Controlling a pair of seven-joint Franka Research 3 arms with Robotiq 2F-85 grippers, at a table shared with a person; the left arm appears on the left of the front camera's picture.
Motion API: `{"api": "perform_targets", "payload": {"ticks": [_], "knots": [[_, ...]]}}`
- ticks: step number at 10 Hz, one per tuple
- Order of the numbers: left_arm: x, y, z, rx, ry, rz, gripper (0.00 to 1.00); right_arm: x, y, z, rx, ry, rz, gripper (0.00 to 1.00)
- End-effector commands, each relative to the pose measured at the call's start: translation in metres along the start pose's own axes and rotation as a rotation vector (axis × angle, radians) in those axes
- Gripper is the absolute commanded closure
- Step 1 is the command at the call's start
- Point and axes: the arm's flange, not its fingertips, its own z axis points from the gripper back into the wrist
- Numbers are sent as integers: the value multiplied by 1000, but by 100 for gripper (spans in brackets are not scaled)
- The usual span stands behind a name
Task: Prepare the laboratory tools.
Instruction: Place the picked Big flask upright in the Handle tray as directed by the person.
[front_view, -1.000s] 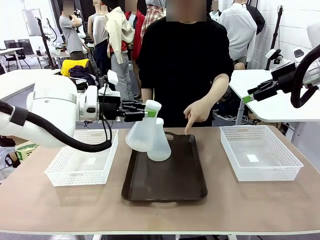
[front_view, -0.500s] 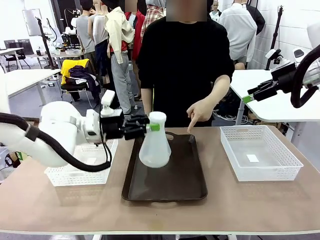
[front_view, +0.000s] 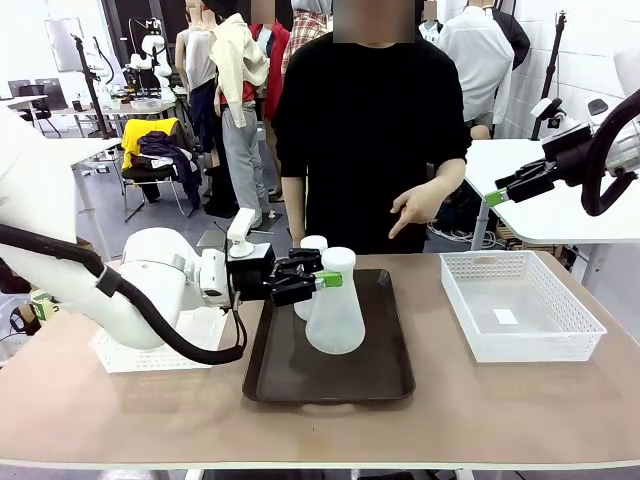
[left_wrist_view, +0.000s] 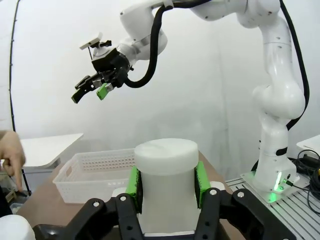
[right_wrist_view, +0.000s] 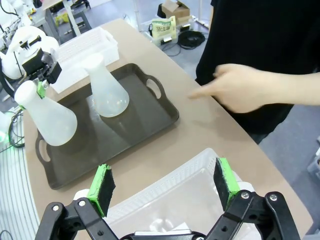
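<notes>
One translucent white conical flask is on the dark brown tray (front_view: 385, 375), and another is held just above it. My left gripper (front_view: 328, 279) is shut on the neck of the nearer flask (front_view: 335, 322), which is held upright with its base just above the tray's surface. In the left wrist view that flask's neck (left_wrist_view: 166, 172) sits between the green pads. The other flask (front_view: 309, 246) stands free just behind it. From the right wrist, the held flask (right_wrist_view: 46, 117) is visible over the tray and the free flask (right_wrist_view: 107, 95) on it. My right gripper (front_view: 498, 196) hangs open, high at the right.
A white mesh basket (front_view: 520, 305) sits right of the tray, and it lies below my right gripper (right_wrist_view: 165, 185). Another basket (front_view: 150, 352) is at the left, partly behind my left arm. The person's hand (front_view: 418, 208) hovers above the table's far edge.
My left arm carried the flask rightward and down, turning it from tilted to upright in front of the other flask. The person's pointing hand lifted away from the tray.
</notes>
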Motion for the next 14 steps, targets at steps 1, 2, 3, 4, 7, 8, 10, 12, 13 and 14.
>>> {"api": "perform_targets", "payload": {"ticks": [1,2,3,4,7,8,10,12,13,14], "knots": [[-11,6,-3,-4,21,-10,100,0,1,0,-2,17,-9,0],[-18,6,-4,-10,45,-12,100,0,1,0,-2,17,-9,0],[-24,7,-4,-7,51,-12,100,0,1,0,-2,17,-9,0],[-29,8,-3,7,53,-9,100,0,1,0,-2,17,-9,0],[-44,12,0,35,59,7,100,0,1,0,-2,17,-9,0],[-44,12,-1,35,63,25,100,0,1,0,-2,17,-9,0],[-42,10,0,30,93,22,60,0,1,0,-2,17,-9,0],[-41,10,2,34,162,56,20,0,1,0,-2,17,-9,0],[-39,10,2,23,220,66,0,0,1,0,-2,17,-9,0],[-36,9,3,1,267,88,0,0,1,0,-2,17,-9,0]]}}
